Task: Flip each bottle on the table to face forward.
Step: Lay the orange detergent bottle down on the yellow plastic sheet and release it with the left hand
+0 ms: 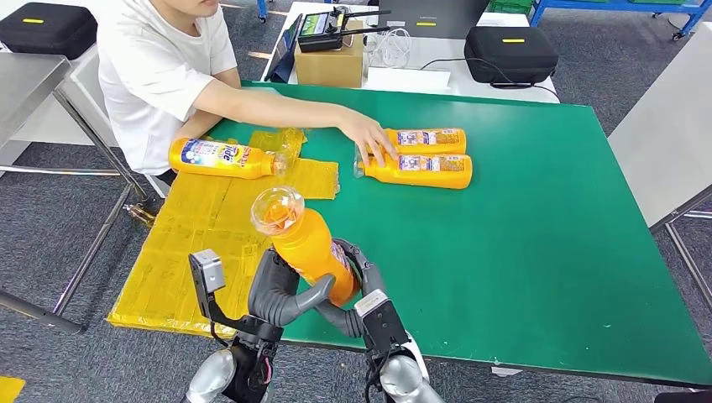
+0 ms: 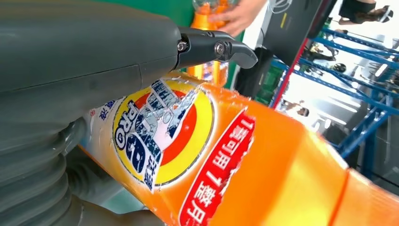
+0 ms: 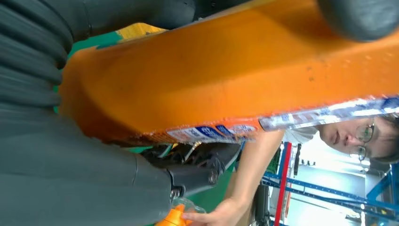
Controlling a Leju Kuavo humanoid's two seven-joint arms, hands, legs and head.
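The robot has one orange bottle lifted off the green table and clasped between both hands, so by my reading it is in the middle of the flip itself: the bottle is up in the air near the front edge, tilted, with its clear cap end nearest the head camera and its base down between the palms. The left hand grips the bottle's lower body from the left side, thumb reaching across the front, and the right hand presses in from the right side, fingers wrapped round the back. From the left wrist, the round printed label faces that palm; from the right wrist, mostly plain orange plastic shows, with the edge of a label strip below it. So the next move, I'd say, calls for turning the bottle about its long axis until the front label faces forward, then laying it down on the table without letting it slip. Further back, two bottles lie side by side with a person's hand resting on their neck ends, and another bottle lies on the yellow sheet at the left.
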